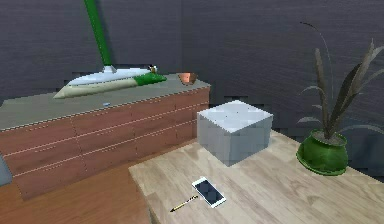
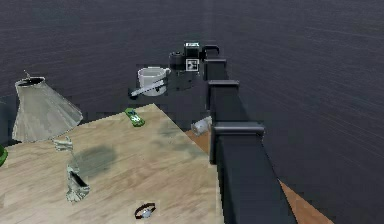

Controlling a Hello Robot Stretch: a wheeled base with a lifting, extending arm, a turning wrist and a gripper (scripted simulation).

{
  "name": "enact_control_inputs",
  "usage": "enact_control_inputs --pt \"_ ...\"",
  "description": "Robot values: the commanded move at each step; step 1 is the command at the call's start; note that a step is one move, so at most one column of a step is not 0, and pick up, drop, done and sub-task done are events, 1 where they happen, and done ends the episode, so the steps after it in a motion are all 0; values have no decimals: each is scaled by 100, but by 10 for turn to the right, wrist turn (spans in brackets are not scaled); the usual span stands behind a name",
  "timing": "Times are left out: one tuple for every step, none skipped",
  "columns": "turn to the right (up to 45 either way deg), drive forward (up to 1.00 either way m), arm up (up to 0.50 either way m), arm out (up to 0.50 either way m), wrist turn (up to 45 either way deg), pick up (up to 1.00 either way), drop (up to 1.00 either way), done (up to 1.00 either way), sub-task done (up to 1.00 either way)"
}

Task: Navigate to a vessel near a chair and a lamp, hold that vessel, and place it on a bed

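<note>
Pincer (image 2: 141, 92) holds a pale vessel (image 2: 150, 74) at eleven o'clock, off the surface (image 2: 120, 160) — likely light, stiff, breakable — rim grip suits.

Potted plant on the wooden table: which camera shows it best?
The forward view: the potted plant stands at its right, with the round green pot and long leaves plain to see. The arm side view has a green sliver at its left edge on the table, probably the same pot.

Grey box (image 1: 234, 130), phone (image 1: 209, 191) and potted plant (image 1: 328, 140) on pale table (image 1: 290, 195), brown dresser (image 1: 100, 130) behind
</note>
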Motion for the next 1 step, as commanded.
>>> enact_control_inputs --pt "0 0 0 0 -450 0 0 0 0"
